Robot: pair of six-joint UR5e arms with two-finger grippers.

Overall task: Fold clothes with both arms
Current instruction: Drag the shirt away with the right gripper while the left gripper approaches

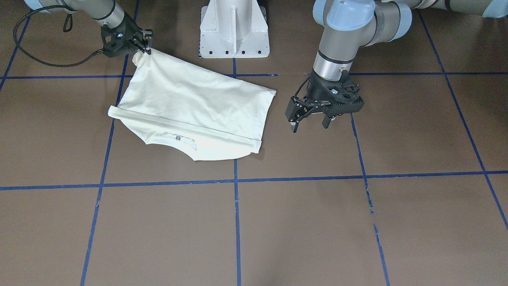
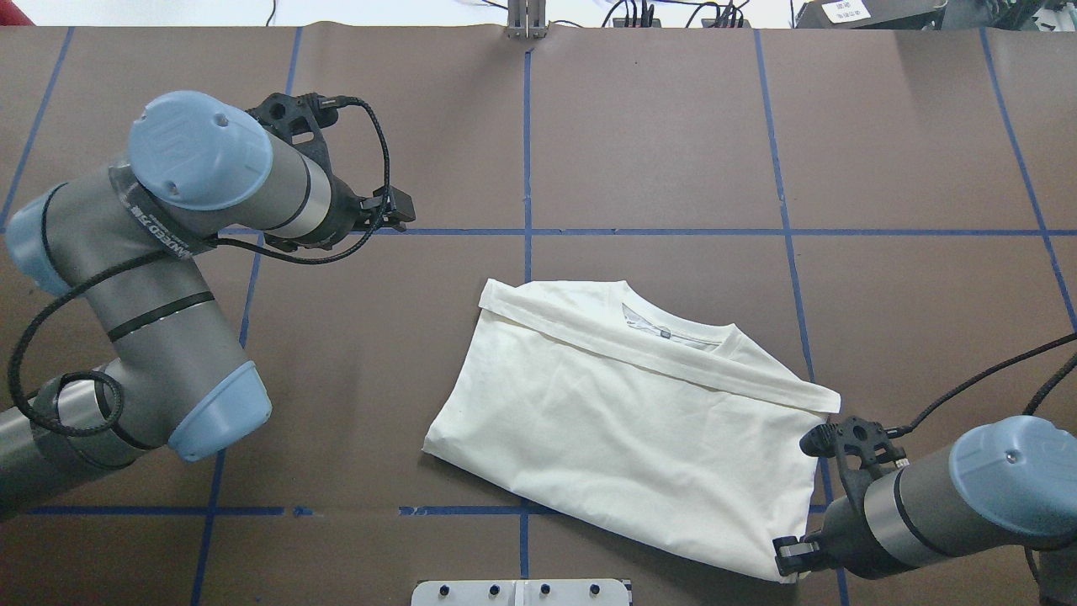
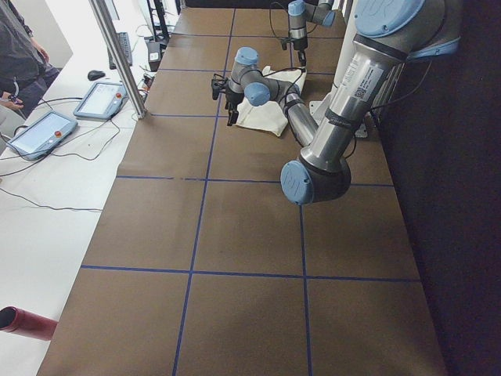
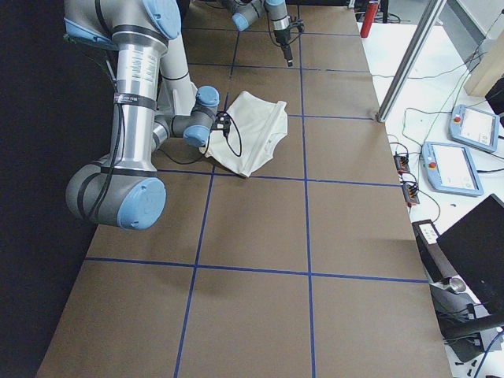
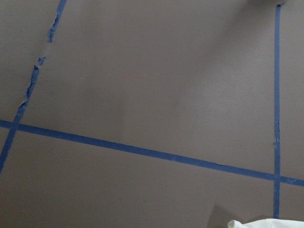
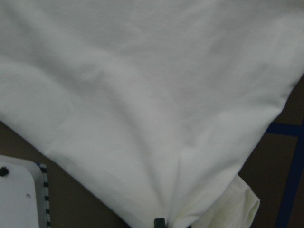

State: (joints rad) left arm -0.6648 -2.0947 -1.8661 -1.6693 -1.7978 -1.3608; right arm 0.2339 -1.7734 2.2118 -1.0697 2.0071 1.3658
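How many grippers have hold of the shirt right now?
1. The right gripper pinches one corner of the shirt; the left gripper hangs open beside it, not touching the cloth.

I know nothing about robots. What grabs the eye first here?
A cream-white shirt, partly folded, lies on the brown table with its blue tape grid, close to the robot's base. The right gripper pinches one shirt corner, while the left gripper hangs open beside the shirt, holding nothing.
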